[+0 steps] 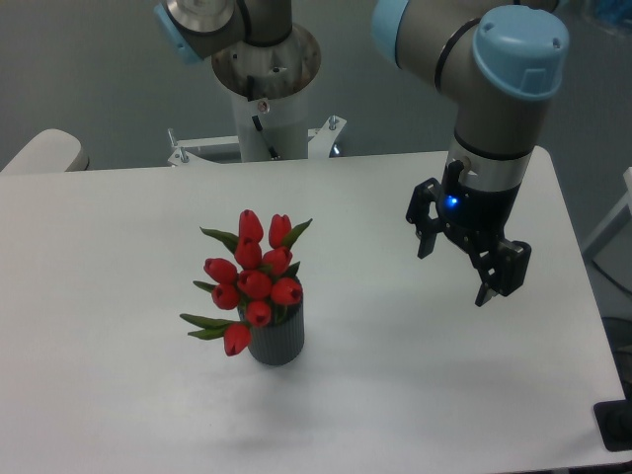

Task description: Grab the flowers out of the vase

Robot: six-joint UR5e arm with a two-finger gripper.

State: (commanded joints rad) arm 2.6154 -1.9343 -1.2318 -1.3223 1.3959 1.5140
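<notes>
The flowers (254, 278) are a bunch of closed red tulip buds with dark green pointed leaves, standing upright in the vase (276, 340). The vase is a small dark grey ribbed cylinder on the white table (395, 395), left of centre. My gripper (452, 272) hangs above the table to the right of the flowers, well apart from them. Its two black fingers are spread wide with nothing between them. A blue light glows on the gripper body.
The arm's base column (267, 89) stands at the table's far edge behind the flowers. A rounded white object (44, 150) sits off the far left corner. The table's right edge lies close to the gripper.
</notes>
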